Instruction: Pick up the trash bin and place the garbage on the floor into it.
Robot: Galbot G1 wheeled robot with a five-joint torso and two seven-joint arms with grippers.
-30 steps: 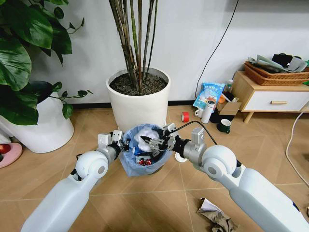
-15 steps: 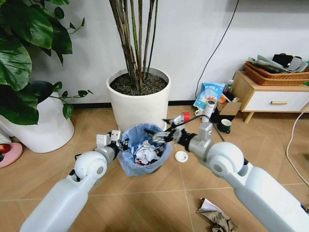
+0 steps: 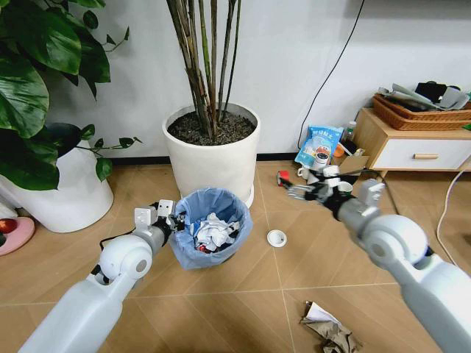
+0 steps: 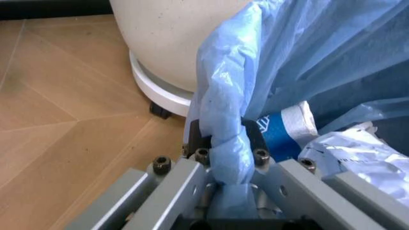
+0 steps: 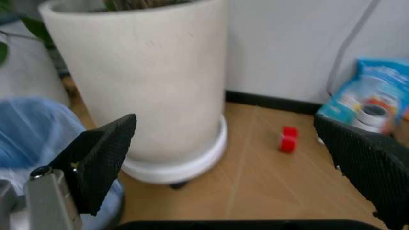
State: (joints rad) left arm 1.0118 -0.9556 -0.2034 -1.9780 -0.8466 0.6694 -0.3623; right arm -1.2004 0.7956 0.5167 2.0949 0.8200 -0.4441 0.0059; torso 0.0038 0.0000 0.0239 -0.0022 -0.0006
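Left gripper [image 4: 227, 191] clamped on rim of trash bin [image 3: 208, 224], just in front of white planter [image 3: 212, 147]. Right gripper [image 3: 298, 192] spread wide, empty, right of planter. White lid [image 3: 277, 237] on floor beside bin.

the trash bin [image 3: 207, 239] is dark, lined with a crinkly light-blue bag; inside lie white crumpled paper [image 3: 215, 229], a red scrap and a blue-and-white cup [image 4: 288, 132]. the left gripper [image 4: 221, 155] is grey metal with black pads, the right gripper [image 3: 296, 192] black with textured pads. the planter [image 3: 211, 147] at 12 o'clock is off-white with dark soil. at 3 o'clock of the bin lies a white lid [image 3: 277, 237]; at 5 o'clock brown-and-white crumpled paper [image 3: 327, 327]. the floor [image 3: 243, 290] is tan wood in a herringbone pattern. the tape roll [image 5: 288, 139] is red, the snack bag [image 3: 319, 145] blue.
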